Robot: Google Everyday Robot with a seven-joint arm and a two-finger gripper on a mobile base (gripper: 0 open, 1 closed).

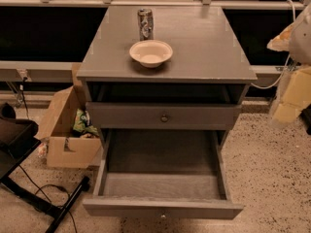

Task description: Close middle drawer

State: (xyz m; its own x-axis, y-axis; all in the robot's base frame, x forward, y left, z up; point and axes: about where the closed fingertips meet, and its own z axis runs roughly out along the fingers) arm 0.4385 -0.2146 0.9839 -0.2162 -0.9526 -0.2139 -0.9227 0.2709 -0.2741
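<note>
Nearest us, the middle drawer stands pulled far out of the grey cabinet, its box bare and its knobbed front toward us. A cardboard box sits just beside its left wall. The gripper hangs at the right edge, well apart from the drawer; it is spread fully open. We judge that an off-centre push from that side could skew and jam the drawer, and a hard slam might rattle the bowl and topple the can.
</note>
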